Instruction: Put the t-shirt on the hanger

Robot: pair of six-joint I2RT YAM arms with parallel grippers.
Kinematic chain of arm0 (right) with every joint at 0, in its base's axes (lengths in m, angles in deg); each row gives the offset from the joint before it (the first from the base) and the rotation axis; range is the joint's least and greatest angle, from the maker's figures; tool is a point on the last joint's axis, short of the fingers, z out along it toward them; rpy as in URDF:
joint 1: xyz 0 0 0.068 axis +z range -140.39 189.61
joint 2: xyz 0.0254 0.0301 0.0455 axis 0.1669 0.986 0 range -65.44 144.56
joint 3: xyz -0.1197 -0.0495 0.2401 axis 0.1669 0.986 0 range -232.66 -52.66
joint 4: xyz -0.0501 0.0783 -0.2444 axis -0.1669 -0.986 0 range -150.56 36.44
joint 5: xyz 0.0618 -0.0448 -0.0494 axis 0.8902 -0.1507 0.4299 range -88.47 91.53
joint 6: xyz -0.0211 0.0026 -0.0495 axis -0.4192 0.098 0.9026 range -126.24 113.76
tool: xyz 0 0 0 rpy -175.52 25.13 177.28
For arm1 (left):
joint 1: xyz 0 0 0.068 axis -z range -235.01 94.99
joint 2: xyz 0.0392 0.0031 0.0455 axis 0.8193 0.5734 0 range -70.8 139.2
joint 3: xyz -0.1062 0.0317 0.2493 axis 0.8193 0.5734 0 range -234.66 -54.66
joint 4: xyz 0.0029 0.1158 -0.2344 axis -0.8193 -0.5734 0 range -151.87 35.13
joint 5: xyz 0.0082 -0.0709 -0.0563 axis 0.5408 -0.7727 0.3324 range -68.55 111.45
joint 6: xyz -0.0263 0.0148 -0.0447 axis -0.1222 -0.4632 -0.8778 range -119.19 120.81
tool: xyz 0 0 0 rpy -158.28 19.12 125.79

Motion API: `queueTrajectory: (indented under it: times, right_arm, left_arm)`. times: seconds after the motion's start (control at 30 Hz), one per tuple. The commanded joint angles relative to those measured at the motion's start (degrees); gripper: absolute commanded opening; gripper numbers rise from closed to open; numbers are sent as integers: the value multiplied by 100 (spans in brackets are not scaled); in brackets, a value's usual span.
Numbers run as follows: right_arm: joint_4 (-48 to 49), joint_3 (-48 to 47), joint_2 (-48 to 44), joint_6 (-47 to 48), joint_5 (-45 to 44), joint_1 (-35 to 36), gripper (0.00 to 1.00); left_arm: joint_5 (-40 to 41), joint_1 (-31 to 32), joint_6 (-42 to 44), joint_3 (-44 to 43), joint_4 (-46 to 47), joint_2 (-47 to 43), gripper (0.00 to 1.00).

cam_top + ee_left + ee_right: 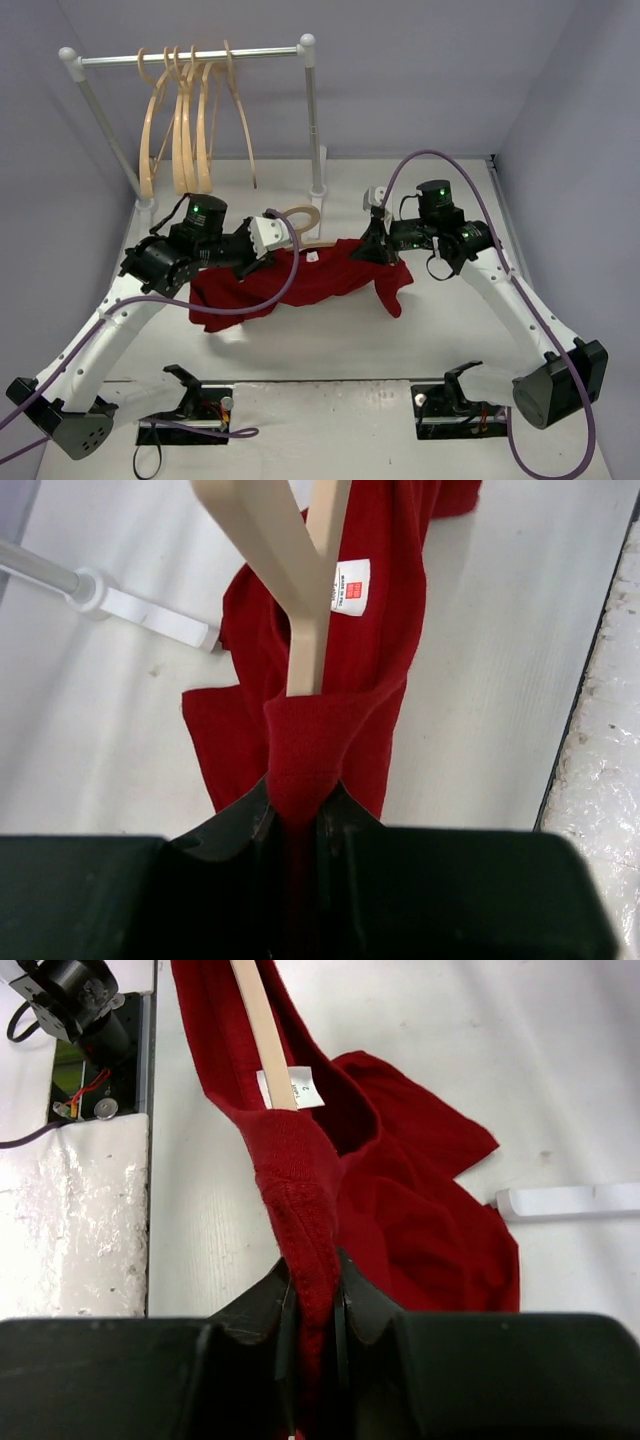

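The t-shirt (310, 285) hangs stretched sideways in front of the rail stand (200, 56), just forward of its right-hand post and above the table (300, 350). Its body sags downward from a taut upper edge; whether the lower hem touches the table cannot be told. The hanger (305, 215) sits inside the garment: its curved hook pokes out of the neck on the side toward the rail stand, and each wrist view shows a pale wooden arm running into the red cloth. A white label (350, 585) lies at the neck, beside the fork of the hanger.

The left gripper (300, 815) is clamped on the bunched cloth at one shoulder, where the hanger arm ends, on the side nearer the rail stand's middle. The right gripper (312, 1300) is pinched tight on the other shoulder's cloth, out past the stand's right post. Five spare hangers (185, 120) hang on the stand's bar.
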Motion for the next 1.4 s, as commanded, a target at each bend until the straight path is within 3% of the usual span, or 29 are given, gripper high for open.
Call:
queueTrajectory:
  times: [0.0, 0.1, 0.37, 0.43, 0.47, 0.5, 0.63, 0.73, 0.93, 1.13, 1.3, 1.37]
  right_arm:
    - [515, -75, -436, -107, -104, -53, 0]
    - [518, -89, -622, -62, -65, -44, 0]
    - [527, -113, -704, -26, -41, -69, 0]
    - [535, -128, -704, -75, -123, -79, 0]
    - [536, -149, -704, -144, -176, -79, 0]
    - [536, -209, -704, -204, -309, -85, 0]
    - [527, -591, -743, -675, -1128, -97, 0]
    - [503, -846, -879, -1048, -1801, -115, 0]
    - [452, -896, -1443, -1013, -2409, -311, 0]
    - [-621, -850, -1255, -756, -2696, -343, 0]
    - [-642, -183, -1109, -860, -2032, -324, 0]
    - [-642, 57, -1014, -951, -2173, -300, 0]
  left_arm:
    - [-262, -118, 157, -528, 23, -167, 12]
    - [-195, -417, 201, -519, -40, -352, 30]
    - [300, -796, 200, -173, -49, -840, 39]
    - [522, -796, 113, -219, -43, -972, 51]
    - [628, -796, 61, -275, -43, -1001, 65]
    - [703, -796, -67, -437, -37, -1035, 70]
    - [1404, -796, -836, -1259, -25, -997, 73]
    - [2441, -796, -1469, -1718, -34, -965, 73]
    - [3339, -796, -1990, -1972, -31, -1217, 73]
    - [3372, -796, -2024, -1635, -16, -1440, 73]
    - [3175, -796, -2128, -1257, 54, -1430, 73]
    - [3105, -796, -2148, -1044, 165, -1430, 73]
